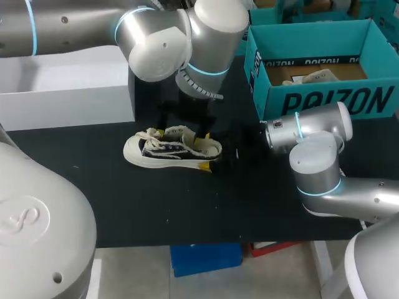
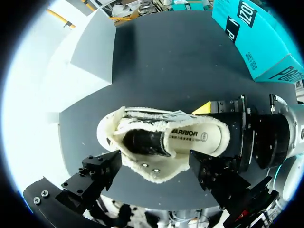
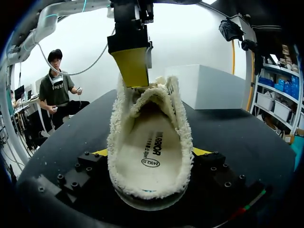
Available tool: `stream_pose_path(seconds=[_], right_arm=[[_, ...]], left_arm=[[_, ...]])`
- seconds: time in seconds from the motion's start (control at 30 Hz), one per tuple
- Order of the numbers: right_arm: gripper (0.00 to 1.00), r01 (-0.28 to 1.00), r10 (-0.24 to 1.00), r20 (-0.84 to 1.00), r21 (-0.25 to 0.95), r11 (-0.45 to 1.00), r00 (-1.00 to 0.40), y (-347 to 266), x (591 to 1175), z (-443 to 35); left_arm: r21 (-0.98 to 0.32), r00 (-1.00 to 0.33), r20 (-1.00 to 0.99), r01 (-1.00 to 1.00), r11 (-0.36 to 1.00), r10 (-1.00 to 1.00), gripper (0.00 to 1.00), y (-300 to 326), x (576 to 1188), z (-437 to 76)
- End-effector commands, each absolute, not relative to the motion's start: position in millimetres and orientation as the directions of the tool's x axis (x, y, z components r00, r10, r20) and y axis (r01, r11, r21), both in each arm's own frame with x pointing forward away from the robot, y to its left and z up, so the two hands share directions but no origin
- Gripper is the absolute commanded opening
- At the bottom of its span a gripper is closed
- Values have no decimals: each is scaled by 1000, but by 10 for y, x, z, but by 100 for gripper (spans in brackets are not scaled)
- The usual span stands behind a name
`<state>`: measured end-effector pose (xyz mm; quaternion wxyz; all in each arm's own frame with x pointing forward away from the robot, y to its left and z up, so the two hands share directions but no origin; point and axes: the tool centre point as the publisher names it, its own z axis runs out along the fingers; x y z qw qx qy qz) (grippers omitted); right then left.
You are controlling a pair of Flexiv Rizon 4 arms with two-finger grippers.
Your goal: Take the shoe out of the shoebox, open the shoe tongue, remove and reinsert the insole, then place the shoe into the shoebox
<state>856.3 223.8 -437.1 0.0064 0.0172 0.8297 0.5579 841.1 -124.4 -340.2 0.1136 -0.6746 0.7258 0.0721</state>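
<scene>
Black table (image 1: 187, 205), white box (image 1: 62, 93) at left

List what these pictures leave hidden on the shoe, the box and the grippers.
- Shoe: the heel, in the head view, is covered by the right gripper.
- Insole: the front end, in both wrist views, runs under the tongue.
- Left gripper: in the head view it is dark against the dark table, below its own arm's wrist.
- Shoebox: the contents, in the head view, are pale shapes too small to name.

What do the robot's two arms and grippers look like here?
Left arm and right arm: rounded silver-grey housings with glowing cyan rings at the joints. Left gripper and right gripper: black, blocky, bolt-studded, with yellow fingertips.
</scene>
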Motion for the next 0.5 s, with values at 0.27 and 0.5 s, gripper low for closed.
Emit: stream_pose_path(seconds=[0.27, 0.5], right_arm=[[0, 23, 35, 11, 926, 377, -999, 2278, 8556, -4455], [0, 23, 35, 11, 926, 377, -999, 2278, 8556, -4455]], left_arm=[[-26, -74, -316, -996, 87, -946, 73, -1289, 8490, -3633], [-15, -75, -338, -996, 85, -938, 69, -1244, 8500, -3711]])
